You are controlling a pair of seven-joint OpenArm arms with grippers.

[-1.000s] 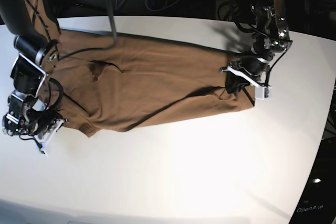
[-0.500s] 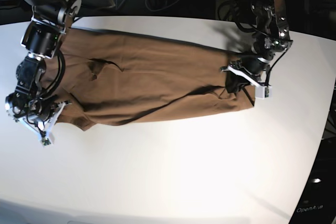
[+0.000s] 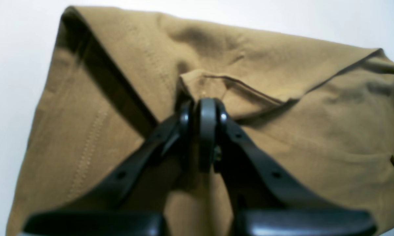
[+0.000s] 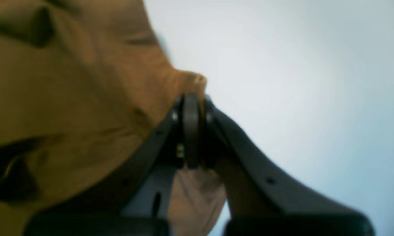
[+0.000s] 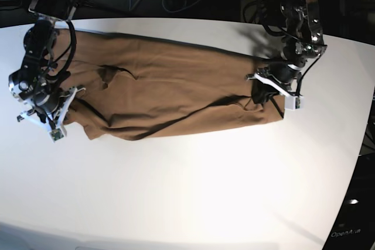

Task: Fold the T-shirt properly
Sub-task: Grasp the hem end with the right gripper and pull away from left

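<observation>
Mid-fold, both ends pinched. Nearest in the left wrist view: left gripper (image 3: 202, 113), fingers (image 3: 206, 131) pressed together on a raised tuck of the T-shirt (image 3: 282, 137), folded edges spreading away beyond the tips, white counter (image 3: 16, 65) past the cloth. In the right wrist view: right gripper (image 4: 191, 111) clamped likewise on a corner of cloth poking just past the fingertips, fabric off to one side, bare counter to the other. From the base view, the garment lies stretched long between the two grips, already doubled lengthwise with a slack crease along the near edge. Next, probably: lift both pinches together, keep the cloth taut between them, keep the two ends apart without letting go.
</observation>
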